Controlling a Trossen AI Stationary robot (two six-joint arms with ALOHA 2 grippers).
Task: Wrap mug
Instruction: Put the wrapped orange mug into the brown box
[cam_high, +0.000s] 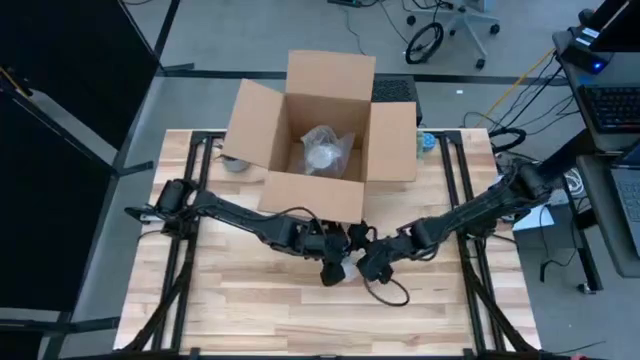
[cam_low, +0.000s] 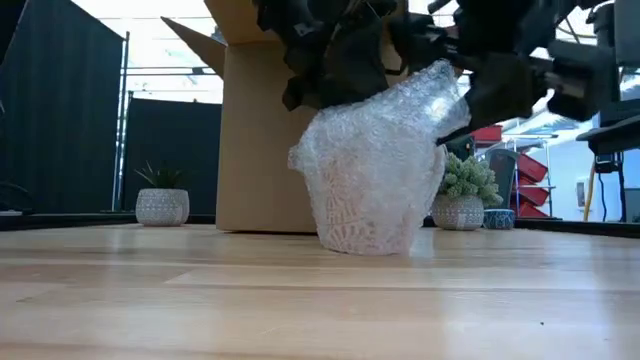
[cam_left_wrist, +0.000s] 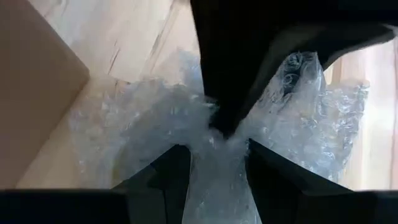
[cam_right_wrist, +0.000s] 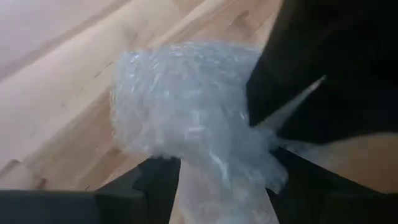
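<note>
A bundle of clear bubble wrap (cam_low: 372, 170) stands on the wooden table in front of the cardboard box, its flat bottom (cam_low: 366, 245) on the wood. The wrap covers the mug, but its pinkish patterned side shows through. Both grippers meet over the bundle at the table's middle. My left gripper (cam_high: 335, 262) is shut on the gathered wrap at the top, and my right gripper (cam_high: 370, 260) is shut on it from the other side. The wrist views show the bundle (cam_left_wrist: 149, 130) (cam_right_wrist: 180, 99) just beyond each pair of fingers. My left gripper pinches the bunched-up top of the bubble wrap (cam_left_wrist: 217, 168) between its two fingers (cam_left_wrist: 165, 177), coming from above and the table's left. Several crumpled layers are gathered there. The bundle stands upright below, bottom on the table. My right gripper pinches a gathered fold of the wrap (cam_right_wrist: 224, 180) at the bundle's upper side between its two fingers (cam_right_wrist: 158, 180), slanting down from the table's right. The wrap is drawn up into a peak (cam_low: 440, 80) at the hold.
The open cardboard box (cam_high: 300, 195) stands at the far middle with another bubble-wrapped bundle (cam_high: 322, 150) inside. Small potted plants (cam_low: 162, 205) (cam_low: 462, 195) flank the box. A black cable loop (cam_high: 390, 292) lies near the grippers. Bare wood lies toward the near edge.
</note>
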